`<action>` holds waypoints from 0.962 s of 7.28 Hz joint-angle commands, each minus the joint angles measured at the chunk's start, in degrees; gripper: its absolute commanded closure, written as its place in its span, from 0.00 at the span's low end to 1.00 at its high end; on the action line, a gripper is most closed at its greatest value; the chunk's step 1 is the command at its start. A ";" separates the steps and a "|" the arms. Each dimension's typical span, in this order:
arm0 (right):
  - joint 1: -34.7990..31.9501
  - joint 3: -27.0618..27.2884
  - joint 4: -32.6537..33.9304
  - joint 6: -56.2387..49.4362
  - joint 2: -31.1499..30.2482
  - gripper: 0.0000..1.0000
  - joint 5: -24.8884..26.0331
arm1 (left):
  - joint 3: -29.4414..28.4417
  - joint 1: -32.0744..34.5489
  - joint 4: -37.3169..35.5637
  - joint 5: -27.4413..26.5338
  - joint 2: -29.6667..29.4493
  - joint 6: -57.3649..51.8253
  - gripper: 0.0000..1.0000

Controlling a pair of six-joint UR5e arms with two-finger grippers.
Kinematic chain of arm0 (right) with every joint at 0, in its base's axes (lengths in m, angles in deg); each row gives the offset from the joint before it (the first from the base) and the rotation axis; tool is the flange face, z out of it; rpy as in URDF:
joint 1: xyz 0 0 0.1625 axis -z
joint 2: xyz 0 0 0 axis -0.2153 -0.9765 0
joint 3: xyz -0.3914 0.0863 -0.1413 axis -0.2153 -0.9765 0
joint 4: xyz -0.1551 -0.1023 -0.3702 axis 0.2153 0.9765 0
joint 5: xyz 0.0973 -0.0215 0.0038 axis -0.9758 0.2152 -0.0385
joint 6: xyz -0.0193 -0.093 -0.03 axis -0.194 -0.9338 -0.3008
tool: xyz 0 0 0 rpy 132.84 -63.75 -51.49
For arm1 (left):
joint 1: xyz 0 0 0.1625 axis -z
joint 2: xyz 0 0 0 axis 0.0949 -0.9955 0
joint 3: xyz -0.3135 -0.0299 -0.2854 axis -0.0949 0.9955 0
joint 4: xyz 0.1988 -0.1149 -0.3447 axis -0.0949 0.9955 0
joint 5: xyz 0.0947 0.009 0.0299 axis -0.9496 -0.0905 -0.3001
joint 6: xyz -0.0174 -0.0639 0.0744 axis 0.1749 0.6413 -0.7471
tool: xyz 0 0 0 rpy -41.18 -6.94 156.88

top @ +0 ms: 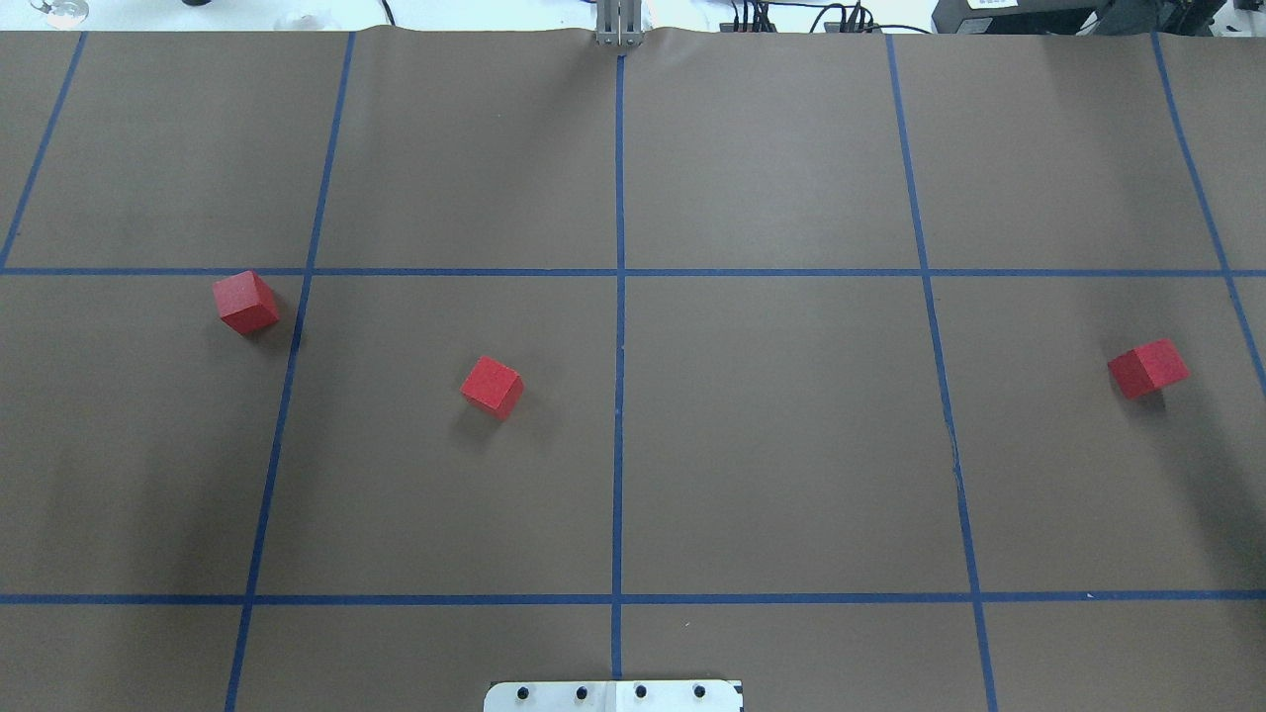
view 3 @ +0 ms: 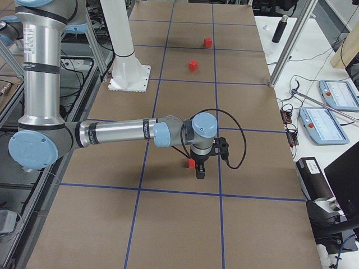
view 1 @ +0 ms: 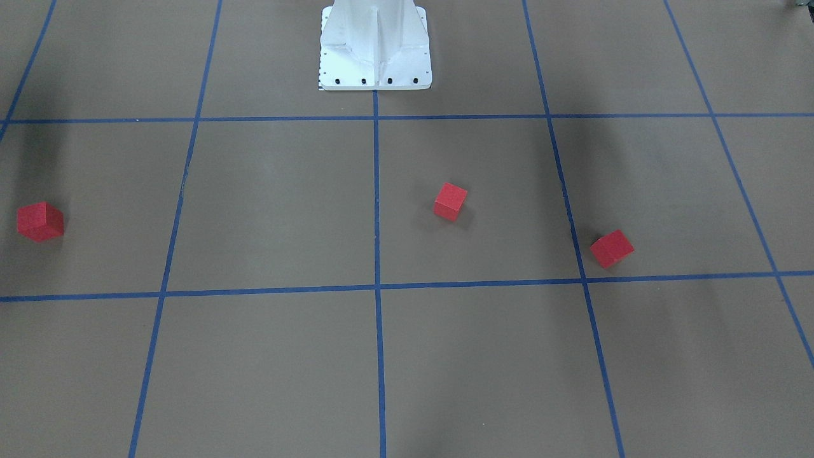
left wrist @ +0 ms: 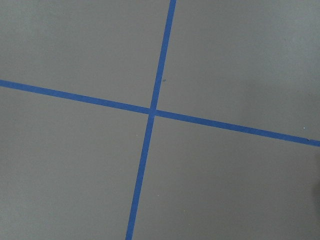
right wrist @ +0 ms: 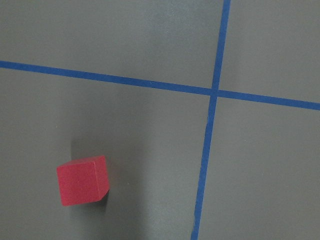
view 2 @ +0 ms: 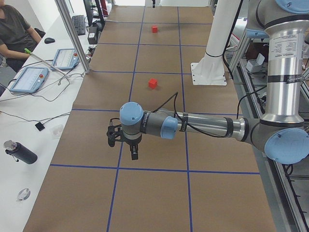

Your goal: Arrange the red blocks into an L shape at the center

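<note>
Three red blocks lie apart on the brown surface. One block [top: 245,302] is at the robot's left, one [top: 492,387] sits just left of the central blue tape line [top: 618,435], and one [top: 1147,369] is far right. My left gripper [view 2: 126,145] shows only in the exterior left view, hanging above the paper; I cannot tell if it is open or shut. My right gripper [view 3: 200,168] shows only in the exterior right view, beside the far-right block [view 3: 191,163], state unclear. That block [right wrist: 82,180] appears low left in the right wrist view, where no fingers show.
The white robot base plate [top: 613,695] stands at the near edge on the centre line. A person [view 2: 14,34] sits at a side table with tablets [view 2: 29,79] and a bottle [view 2: 20,152]. Aluminium posts [view 3: 286,45] rise along the table edge.
</note>
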 commanded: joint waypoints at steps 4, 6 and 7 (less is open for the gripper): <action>1.48 -0.06 -0.51 0.11 -0.18 0.00 -0.31 | -0.49 -1.18 4.10 0.40 2.05 0.40 0.00; 2.38 -0.49 -4.72 0.72 -0.71 0.00 -4.15 | 0.99 -1.35 6.11 0.49 3.36 0.57 0.00; 4.12 -0.23 -5.08 0.63 -1.23 0.00 -4.70 | 1.00 -2.57 6.48 0.40 3.63 0.75 0.00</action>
